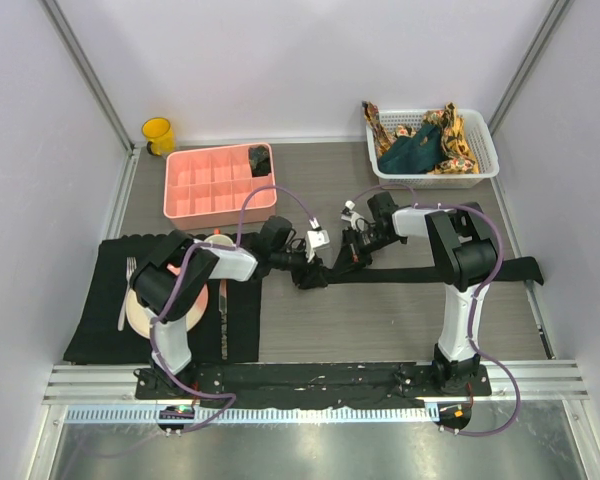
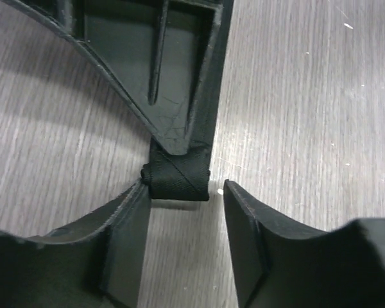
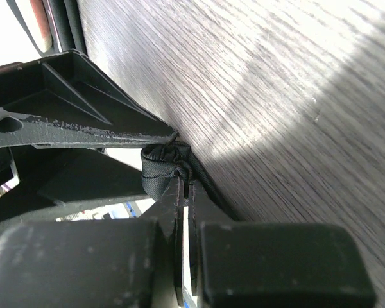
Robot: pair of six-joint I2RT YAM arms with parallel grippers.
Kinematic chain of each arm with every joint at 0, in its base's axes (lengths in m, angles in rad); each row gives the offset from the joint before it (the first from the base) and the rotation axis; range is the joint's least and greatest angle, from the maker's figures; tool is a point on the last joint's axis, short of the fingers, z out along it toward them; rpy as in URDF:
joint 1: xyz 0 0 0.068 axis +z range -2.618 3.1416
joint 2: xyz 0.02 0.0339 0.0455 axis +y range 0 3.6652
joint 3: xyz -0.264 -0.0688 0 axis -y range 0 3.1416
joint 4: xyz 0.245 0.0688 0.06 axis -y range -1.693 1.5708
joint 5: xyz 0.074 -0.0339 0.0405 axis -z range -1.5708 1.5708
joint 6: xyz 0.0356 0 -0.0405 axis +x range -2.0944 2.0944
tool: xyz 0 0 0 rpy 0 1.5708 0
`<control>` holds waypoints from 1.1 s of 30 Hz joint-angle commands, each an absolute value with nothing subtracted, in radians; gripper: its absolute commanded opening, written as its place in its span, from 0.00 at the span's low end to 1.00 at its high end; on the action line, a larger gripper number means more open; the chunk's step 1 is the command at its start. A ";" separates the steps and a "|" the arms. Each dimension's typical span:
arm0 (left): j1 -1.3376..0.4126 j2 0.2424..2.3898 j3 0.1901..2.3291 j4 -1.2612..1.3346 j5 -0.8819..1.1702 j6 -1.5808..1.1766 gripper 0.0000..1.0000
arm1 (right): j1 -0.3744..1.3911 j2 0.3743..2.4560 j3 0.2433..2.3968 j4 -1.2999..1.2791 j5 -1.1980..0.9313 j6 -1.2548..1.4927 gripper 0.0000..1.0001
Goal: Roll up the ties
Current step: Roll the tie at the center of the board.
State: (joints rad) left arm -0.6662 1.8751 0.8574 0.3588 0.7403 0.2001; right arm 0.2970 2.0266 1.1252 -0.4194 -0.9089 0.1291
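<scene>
A plain black tie [image 1: 430,274] lies stretched across the table toward the right edge. Its left end is wound into a small roll [image 3: 159,168], and my right gripper [image 3: 186,185] is shut on that end. In the left wrist view the roll [image 2: 178,181] sits at the tips of my left gripper [image 2: 183,192], which is open; the roll touches only the left finger [image 2: 125,218]. The right arm's finger [image 2: 173,83] comes down onto the roll from above. In the top view both grippers meet mid-table, left [image 1: 308,272] and right [image 1: 352,252]. A teal tie [image 1: 412,150] and an orange patterned tie [image 1: 462,140] lie in the basket.
The white basket [image 1: 435,178] stands at the back right. A pink compartment tray [image 1: 195,190] at the back left holds a black roll [image 1: 260,158]. A yellow mug [image 1: 158,134] is behind it. The black mat [image 1: 95,300] at left carries a plate [image 1: 138,312], fork [image 1: 128,290] and knife [image 1: 223,310].
</scene>
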 commanded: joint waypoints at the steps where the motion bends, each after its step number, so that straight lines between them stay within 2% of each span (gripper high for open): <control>1: -0.684 1.908 0.830 0.339 0.712 0.219 0.47 | 0.298 2.042 1.088 -0.338 -0.741 0.083 0.01; 7: -0.736 1.867 0.841 0.233 0.578 0.328 0.34 | 0.304 2.043 1.086 -0.316 -0.765 0.110 0.01; 9: -0.749 1.859 0.841 0.213 0.554 0.339 0.33 | 0.305 2.045 1.085 -0.311 -0.770 0.114 0.01; 13: -0.743 1.856 0.824 0.257 0.555 0.292 0.71 | 0.305 2.040 1.069 -0.298 -0.776 0.115 0.01; 17: -0.715 1.893 0.824 0.320 0.644 0.261 0.75 | 0.307 2.031 1.063 -0.301 -0.781 0.089 0.01; 21: -0.707 1.931 0.828 0.356 0.710 0.265 0.71 | 0.308 2.036 1.084 -0.304 -0.782 0.077 0.01; 24: -0.706 1.942 0.830 0.336 0.707 0.299 0.57 | 0.308 2.042 1.097 -0.305 -0.782 0.074 0.01; 32: -0.706 1.930 0.788 0.314 0.667 0.331 0.41 | 0.307 2.066 1.121 -0.319 -0.773 0.069 0.01; 33: -0.706 1.931 0.790 0.313 0.658 0.333 0.38 | 0.308 2.065 1.126 -0.325 -0.772 0.071 0.03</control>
